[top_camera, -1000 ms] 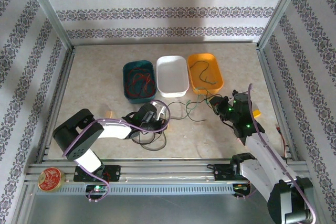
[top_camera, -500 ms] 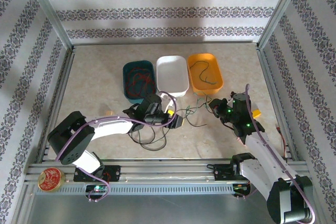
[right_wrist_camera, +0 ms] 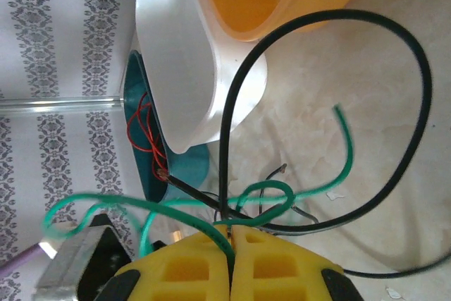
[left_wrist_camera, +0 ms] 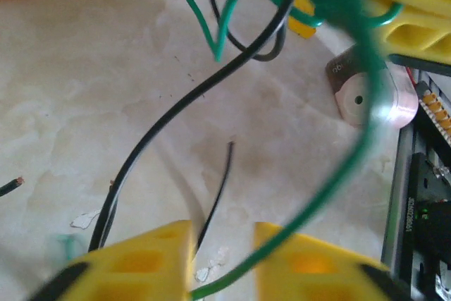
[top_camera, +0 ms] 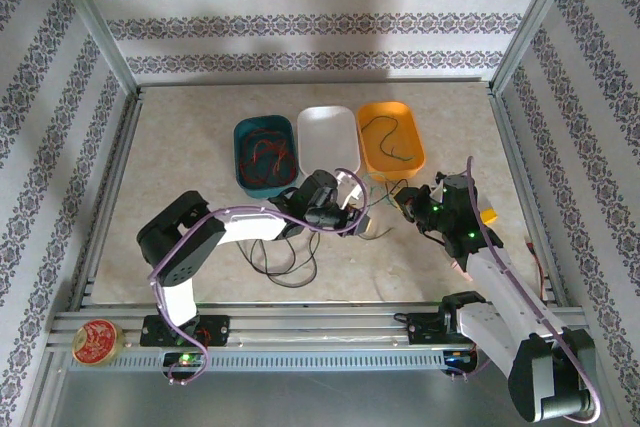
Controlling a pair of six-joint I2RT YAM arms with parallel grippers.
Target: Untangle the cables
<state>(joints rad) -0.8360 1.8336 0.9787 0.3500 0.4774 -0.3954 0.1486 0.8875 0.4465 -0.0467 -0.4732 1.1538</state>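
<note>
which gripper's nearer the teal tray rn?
Left. The left gripper is off the near-right corner of the teal tray; right gripper is farther right, in front of the orange tray.

Far-left surface [top_camera: 180, 147] open, and a strip stays free behind the trays. Mid-back blocked by teal tray [top_camera: 240, 143], white tray [top_camera: 330, 142] and orange tray [top_camera: 416, 137] side by side; just in front, left claw [top_camera: 354, 211] and right claw [top_camera: 405, 199] sit close, cables [top_camera: 376, 217] strung between, little gap. Black cable loops [top_camera: 285, 259] litter near-centre beside the left arm [top_camera: 235, 225], which lies across the near-left.
</note>
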